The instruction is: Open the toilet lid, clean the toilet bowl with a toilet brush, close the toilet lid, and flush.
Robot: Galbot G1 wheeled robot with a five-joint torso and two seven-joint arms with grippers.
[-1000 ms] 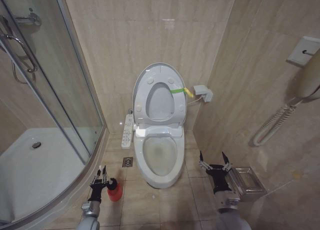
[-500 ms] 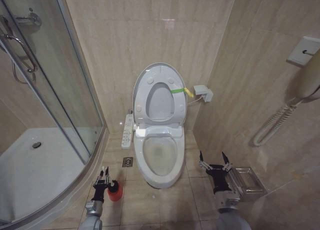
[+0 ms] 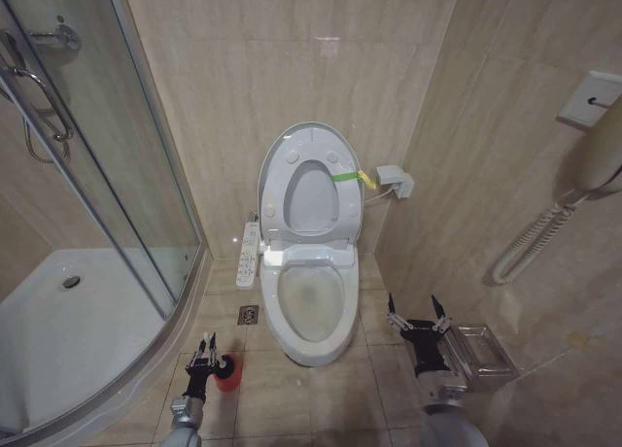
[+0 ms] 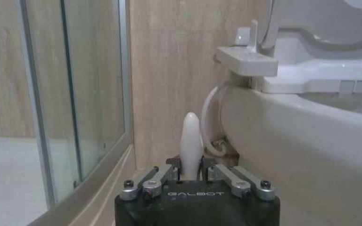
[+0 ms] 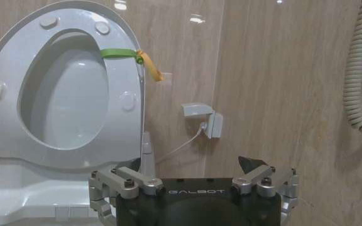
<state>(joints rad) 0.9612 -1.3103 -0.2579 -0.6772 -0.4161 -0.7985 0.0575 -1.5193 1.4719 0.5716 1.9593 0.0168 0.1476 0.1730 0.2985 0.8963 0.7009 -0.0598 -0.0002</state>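
Left gripper (image 3: 206,349): low by the floor, fingers set close either side of the white brush handle (image 4: 192,141); a firm grip can't be told.
Toilet brush (image 3: 226,371): red holder just right of that gripper, on the tiles.
Right gripper (image 3: 416,314): spread wide, holding nothing.
Toilet lid (image 3: 310,189): raised against the wall, beyond both grippers.
Toilet bowl (image 3: 311,301): uncovered, between the two grippers.

Toilet bowl (image 3: 311,306) flanked by bare floor (image 3: 292,398).

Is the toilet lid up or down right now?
Up. The toilet lid stands raised against the back wall with the seat, leaving the toilet bowl uncovered.
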